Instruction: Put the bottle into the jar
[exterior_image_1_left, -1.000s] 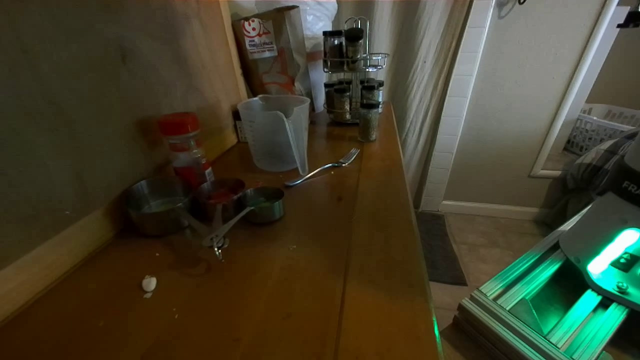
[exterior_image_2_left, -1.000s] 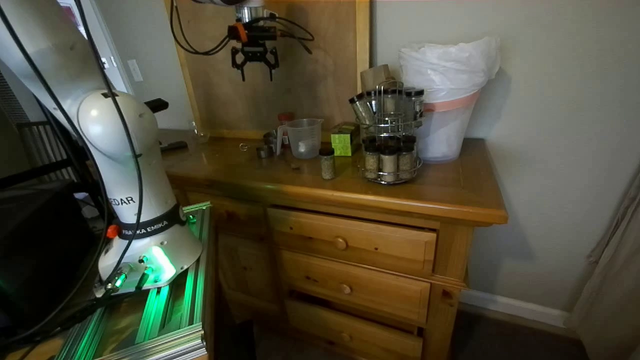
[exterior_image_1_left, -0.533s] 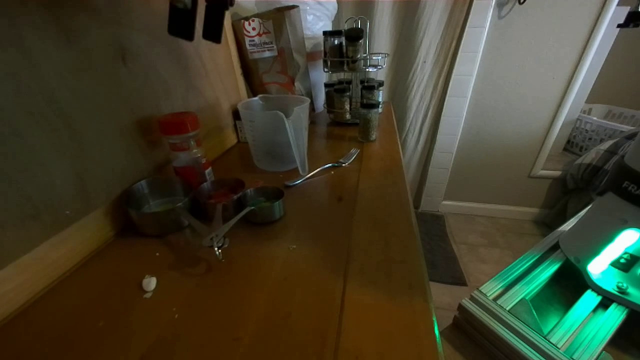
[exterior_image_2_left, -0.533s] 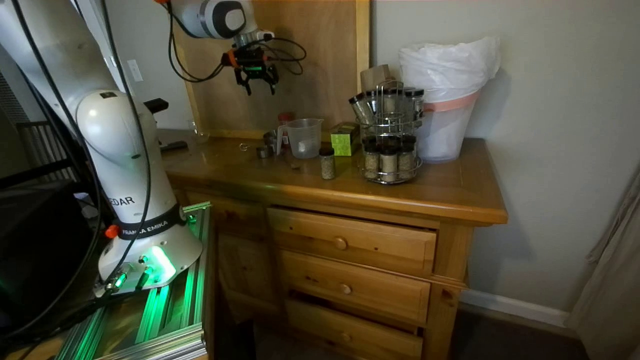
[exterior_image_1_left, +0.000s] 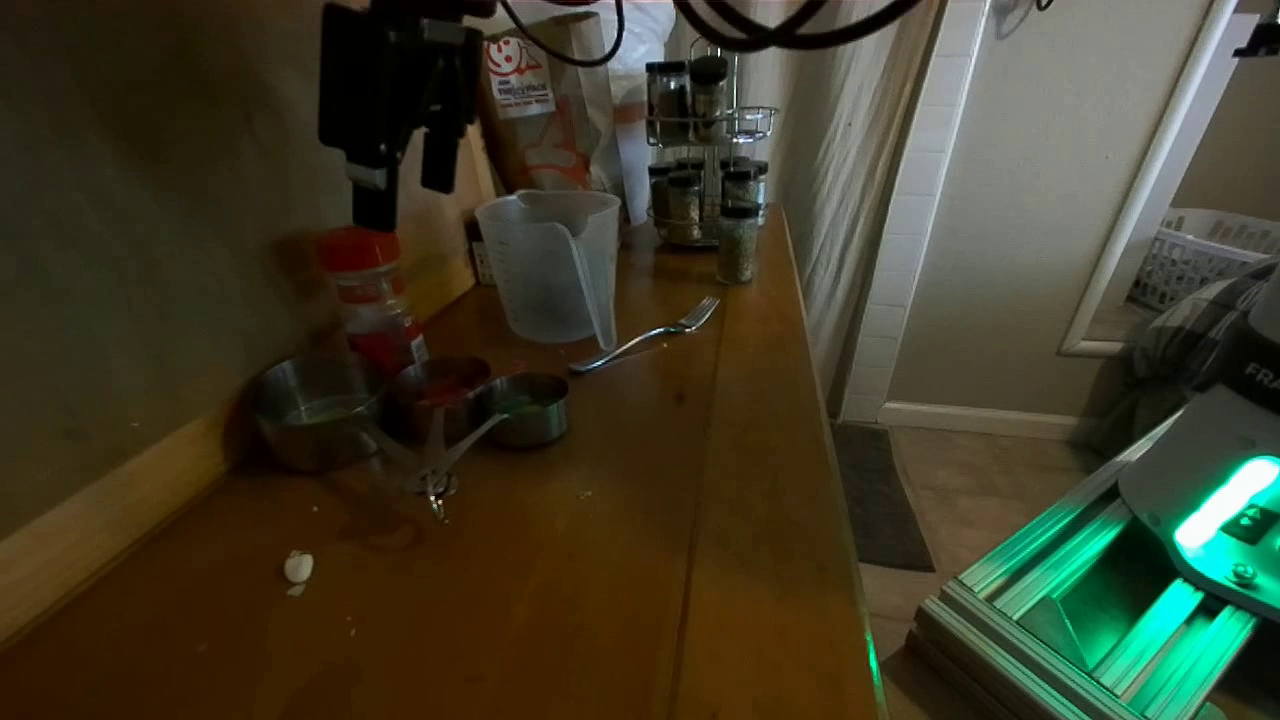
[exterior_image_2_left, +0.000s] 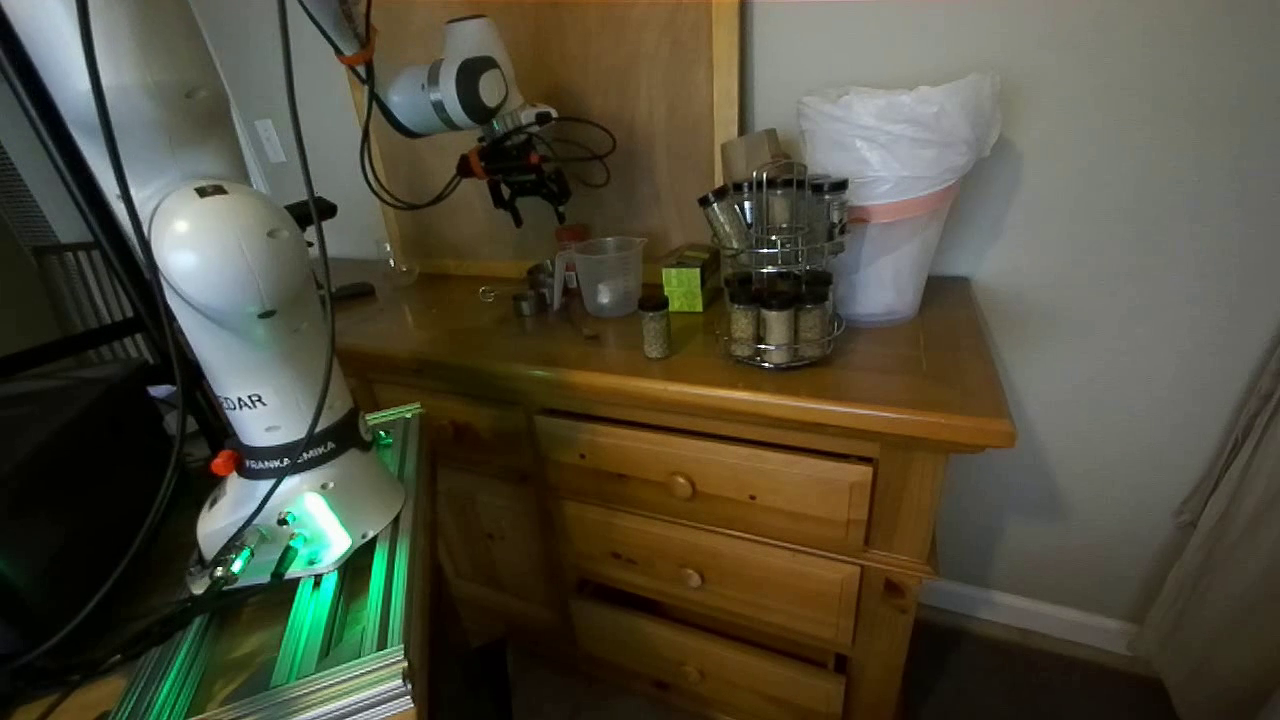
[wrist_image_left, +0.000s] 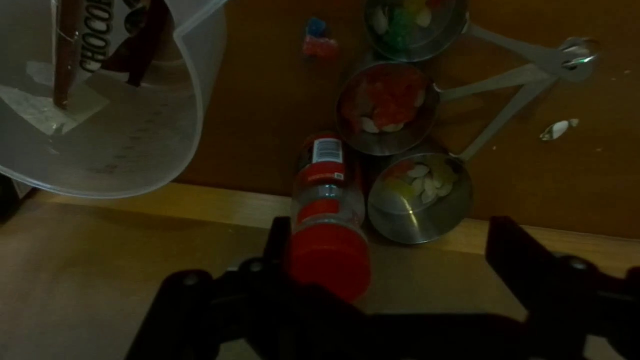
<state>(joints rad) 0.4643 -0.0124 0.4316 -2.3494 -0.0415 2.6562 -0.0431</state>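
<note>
Your jaws gape, empty; bottle (wrist_image_left: 328, 212) left of their middle in the wrist view: descend uncorrected, you might topple it.

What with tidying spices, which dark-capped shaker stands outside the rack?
The dark-capped shaker nearest the jug, standing on the dresser; the other dark-capped shakers sit in the rack.

White rounded arm (exterior_image_2_left: 225, 262), black band (exterior_image_2_left: 322, 447) marked FRANKA, green-lit base (exterior_image_2_left: 305, 522), looping black cables (exterior_image_1_left: 750, 44), black pincer (exterior_image_2_left: 540, 219)
</note>
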